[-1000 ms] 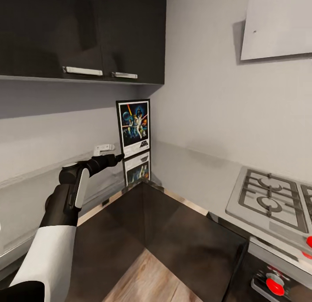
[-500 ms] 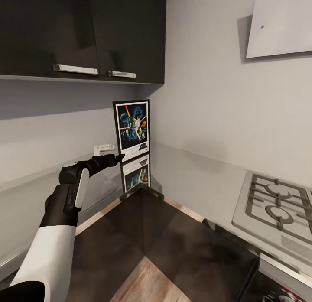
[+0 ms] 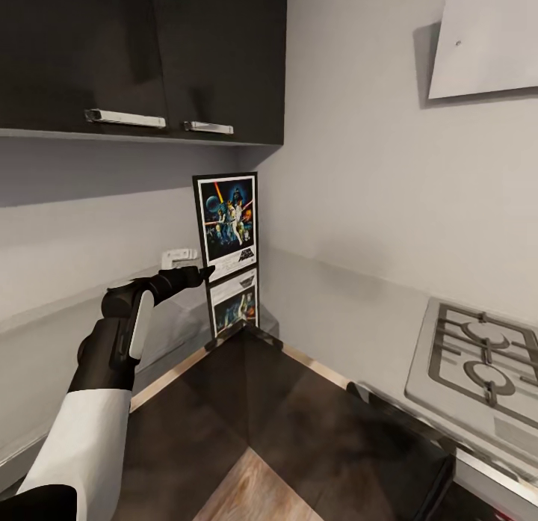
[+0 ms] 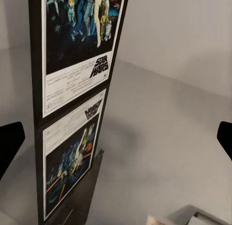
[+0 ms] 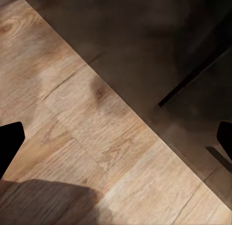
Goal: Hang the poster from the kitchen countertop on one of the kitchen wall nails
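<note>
Standing upright in the tabletop [image 3: 314, 424] corner, the poster [image 3: 226, 224] looked stiff, light and best pinched at its frame edge; the left end effector [image 3: 205, 271] reached its lower corner, gas hob [image 3: 478, 364] well aside. Left wrist: fingertips [image 4: 10, 143] spread, released, poster [image 4: 77, 41] between-ish. Right wrist: fingertips [image 5: 9, 138] apart over wooden floor [image 5: 72, 128].

The poster [image 4: 79, 36] is cut off at the frame edge; the hob [image 3: 478, 364] seems cropped too.
</note>
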You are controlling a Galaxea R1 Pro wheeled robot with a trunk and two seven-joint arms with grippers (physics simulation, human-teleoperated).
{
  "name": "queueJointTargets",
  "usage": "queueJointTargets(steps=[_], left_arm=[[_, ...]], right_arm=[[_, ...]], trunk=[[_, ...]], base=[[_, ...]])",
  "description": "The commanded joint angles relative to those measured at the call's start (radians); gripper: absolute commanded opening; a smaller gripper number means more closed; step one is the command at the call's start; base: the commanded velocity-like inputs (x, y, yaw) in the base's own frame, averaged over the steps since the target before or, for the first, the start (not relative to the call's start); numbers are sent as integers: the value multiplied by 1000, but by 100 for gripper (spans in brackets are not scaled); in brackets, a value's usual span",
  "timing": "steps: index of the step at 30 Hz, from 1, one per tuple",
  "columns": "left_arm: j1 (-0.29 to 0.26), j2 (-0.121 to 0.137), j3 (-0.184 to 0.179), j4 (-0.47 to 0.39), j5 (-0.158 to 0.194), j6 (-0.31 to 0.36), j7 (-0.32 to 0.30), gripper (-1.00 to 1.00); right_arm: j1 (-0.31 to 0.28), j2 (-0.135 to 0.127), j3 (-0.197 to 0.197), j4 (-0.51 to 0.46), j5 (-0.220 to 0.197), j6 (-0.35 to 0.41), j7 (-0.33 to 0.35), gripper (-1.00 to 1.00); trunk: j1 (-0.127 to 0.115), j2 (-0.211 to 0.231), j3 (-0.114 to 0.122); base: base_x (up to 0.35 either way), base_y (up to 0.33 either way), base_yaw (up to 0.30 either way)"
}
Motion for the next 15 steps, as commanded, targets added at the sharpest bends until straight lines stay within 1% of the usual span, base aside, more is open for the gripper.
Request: queueJointTargets(steps=[1, 7, 15], left_arm=[[-1, -1, 3, -1, 5, 7, -2, 100], [-1, -1, 3, -1, 5, 7, -2, 100], [-1, 1, 3, 2, 1, 2, 3, 100]], right_arm=[[-1, 0, 1, 1, 9, -2, -7, 100], [-1, 0, 1, 1, 9, -2, -7, 100], [-1, 0, 1, 2, 9, -2, -7, 100]], trunk=[[0, -1, -1], [0, -1, -1], [0, -1, -1]], base=[[111, 0, 0], [142, 0, 0], [29, 0, 0]])
